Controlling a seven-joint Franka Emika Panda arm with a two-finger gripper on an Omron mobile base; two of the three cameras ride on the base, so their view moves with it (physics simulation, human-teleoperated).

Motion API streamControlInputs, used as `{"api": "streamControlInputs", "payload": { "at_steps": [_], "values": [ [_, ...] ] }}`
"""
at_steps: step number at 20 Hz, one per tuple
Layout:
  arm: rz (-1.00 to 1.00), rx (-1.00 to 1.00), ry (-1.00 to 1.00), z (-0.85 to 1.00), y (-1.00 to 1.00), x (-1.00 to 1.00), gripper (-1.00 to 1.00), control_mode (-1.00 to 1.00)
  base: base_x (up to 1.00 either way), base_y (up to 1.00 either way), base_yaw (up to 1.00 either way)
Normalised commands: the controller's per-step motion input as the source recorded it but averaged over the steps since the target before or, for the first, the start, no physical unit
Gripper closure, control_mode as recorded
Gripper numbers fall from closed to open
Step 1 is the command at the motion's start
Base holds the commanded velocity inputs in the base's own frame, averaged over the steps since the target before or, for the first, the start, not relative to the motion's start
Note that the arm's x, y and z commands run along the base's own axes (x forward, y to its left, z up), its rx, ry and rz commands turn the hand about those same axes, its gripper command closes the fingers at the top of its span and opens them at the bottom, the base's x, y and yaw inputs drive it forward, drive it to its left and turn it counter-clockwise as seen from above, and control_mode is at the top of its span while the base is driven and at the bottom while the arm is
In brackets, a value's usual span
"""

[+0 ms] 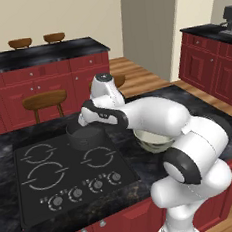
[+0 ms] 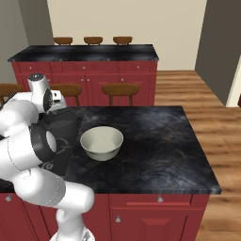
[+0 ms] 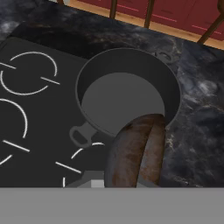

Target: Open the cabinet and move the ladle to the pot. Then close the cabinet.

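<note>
I see my white arm (image 1: 153, 117) bent over the dark pot (image 1: 86, 137) on the black stove (image 1: 63, 173), middle of the frame.

Pot (image 1: 86, 137) upper rim hidden behind the arm's wrist in the left base view. Ladle (image 3: 138, 151) cut off below the pot by the hand view's lower part; fingertips not discernible. Bowl (image 1: 151, 140) partly covered by the forearm.

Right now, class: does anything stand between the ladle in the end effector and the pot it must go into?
Nothing visible does. The ladle hangs right over the near rim of the pot, whose dark inside looks empty. The cream bowl sits off to one side.
</note>
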Motion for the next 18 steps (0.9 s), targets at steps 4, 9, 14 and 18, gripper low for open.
{"api": "streamControlInputs", "payload": {
  "at_steps": [4, 9, 14, 18],
  "values": [
    [-0.06, -0.02, 0.01, -0.38, 0.28, 0.64, 1.00, -1.00, 0.00, 0.00, 0.00],
    [-0.07, 0.00, 0.03, -0.36, 0.22, 0.48, 1.00, -1.00, 0.00, 0.00, 0.00],
    [-0.06, 0.00, 0.04, -0.36, 0.14, 0.45, 1.00, -1.00, 0.00, 0.00, 0.00],
    [-0.05, 0.00, 0.03, -0.27, 0.11, 0.39, 1.00, -1.00, 0.00, 0.00, 0.00]
  ]
}}
